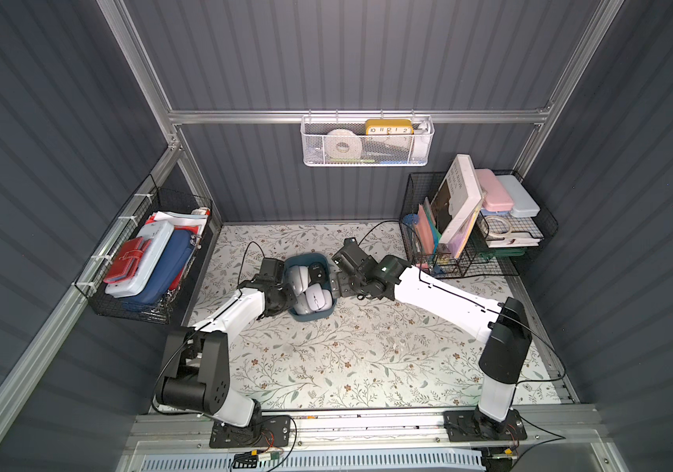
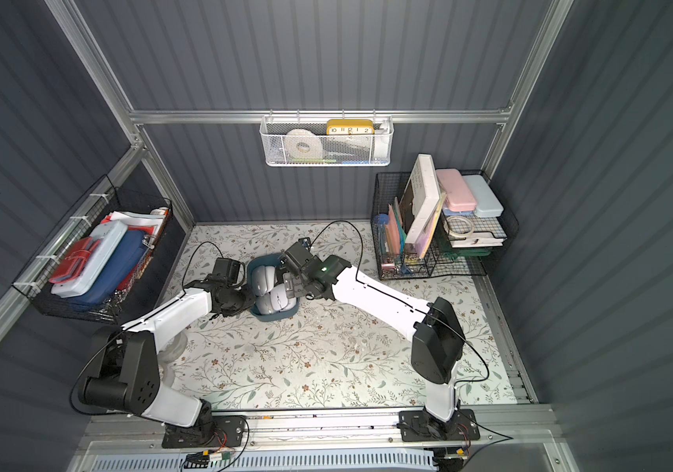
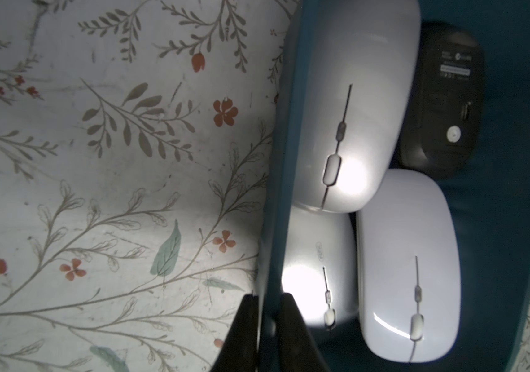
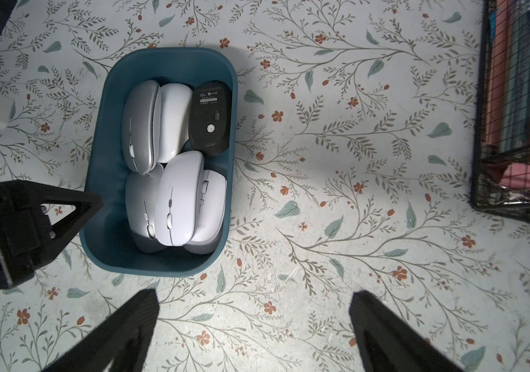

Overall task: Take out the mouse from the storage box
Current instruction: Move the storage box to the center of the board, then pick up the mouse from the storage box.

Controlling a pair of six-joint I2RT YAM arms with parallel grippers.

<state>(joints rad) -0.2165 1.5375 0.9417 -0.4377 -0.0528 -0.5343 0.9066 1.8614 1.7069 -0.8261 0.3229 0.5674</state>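
Squarely in the back half of the bench (image 1: 367, 359), a little nearer its left edge than its right: the storage box (image 1: 313, 317), dark teal and low-walled, long walls running back to front, visible in both top views (image 2: 274, 317).

Clenched on the long wall facing the left edge, toward the box's front end: the left tool (image 3: 268, 322). One black finger (image 3: 244, 331) outside the wall, the other inside, the teal rim pinched between them.

Released and spread wide: the right tool (image 4: 255, 302), just beside the box on the side toward the right edge. Only floral bench between its fingers.

Inside the box, a heap of mice, perhaps six, the lowest half hidden:
- Toward the front end, the top white mouse (image 4: 178, 199), wheel up, lying over the front silver mouse (image 4: 138, 206) and the buttoned white mouse (image 4: 213, 193).
- Toward the back end, the back silver mouse (image 4: 139, 125) tilted on its side, with the back white mouse (image 4: 173, 122) against it.
- Belly up by the wall on the right-edge side, the black mouse (image 4: 210, 119).

Just beside the inner finger of the left tool — the front silver mouse again (image 3: 318, 257).

In the back right corner of the bench, well apart from the box: a black wire basket (image 1: 461, 267).
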